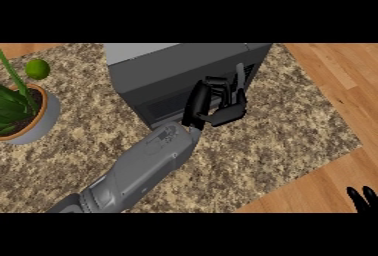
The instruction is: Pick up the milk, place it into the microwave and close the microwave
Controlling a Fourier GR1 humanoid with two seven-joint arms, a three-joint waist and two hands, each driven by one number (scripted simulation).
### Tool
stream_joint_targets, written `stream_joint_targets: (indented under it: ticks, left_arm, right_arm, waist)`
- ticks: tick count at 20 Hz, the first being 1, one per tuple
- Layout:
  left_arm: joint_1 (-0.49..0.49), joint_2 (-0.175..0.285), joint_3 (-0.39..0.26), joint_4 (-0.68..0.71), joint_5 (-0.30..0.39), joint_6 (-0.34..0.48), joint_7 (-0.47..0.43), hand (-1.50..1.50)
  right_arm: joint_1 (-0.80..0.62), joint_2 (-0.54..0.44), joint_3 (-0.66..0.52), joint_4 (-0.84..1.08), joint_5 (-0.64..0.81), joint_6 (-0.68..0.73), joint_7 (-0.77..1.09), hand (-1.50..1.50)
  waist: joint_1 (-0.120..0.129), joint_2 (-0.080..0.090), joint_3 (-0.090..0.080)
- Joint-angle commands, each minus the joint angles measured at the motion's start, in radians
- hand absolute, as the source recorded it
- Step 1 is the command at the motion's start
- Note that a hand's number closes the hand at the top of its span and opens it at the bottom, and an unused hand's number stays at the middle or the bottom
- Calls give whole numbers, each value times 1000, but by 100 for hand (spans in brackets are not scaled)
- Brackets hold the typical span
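Head view: the left hand (221, 107) is at the microwave (162, 70) door's handle with its fingers curled. No milk is showing on the counter (295, 130), so the closing is probably wrapping up.

Even, bright light; the microwave (155, 75) front sits shaded.

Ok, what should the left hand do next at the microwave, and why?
Probably draw the left hand back from the microwave. Its door looks flush with the front, the hand's curled fingers are at its handle, and no milk shows on the counter, so the closing seems done. The right hand rests at the lower right edge.
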Motion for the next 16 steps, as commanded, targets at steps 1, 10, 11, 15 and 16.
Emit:
stream_joint_targets:
  ticks: [1,10,11,15,16]
  left_arm:
    - [-60,0,19,66,29,-26,-2,150]
    - [-74,-1,15,89,61,-24,-44,150]
    - [-78,-1,7,94,61,-23,-41,150]
    - [-73,-1,5,98,84,-17,-54,150]
    - [-91,-1,0,103,80,-21,-51,150]
  right_arm:
    - [1,-17,-14,-22,-19,18,-3,-150]
    - [25,-32,-2,-43,-85,41,21,-150]
    - [27,-42,-9,-41,-83,47,23,-150]
    - [38,-55,-8,-73,-98,52,36,-150]
    - [41,-49,-6,-64,-105,51,35,-150]
  waist:
    - [-12,14,0]
    - [-15,20,2]
    - [-21,20,3]
    - [-24,17,0]
    - [-27,18,3]
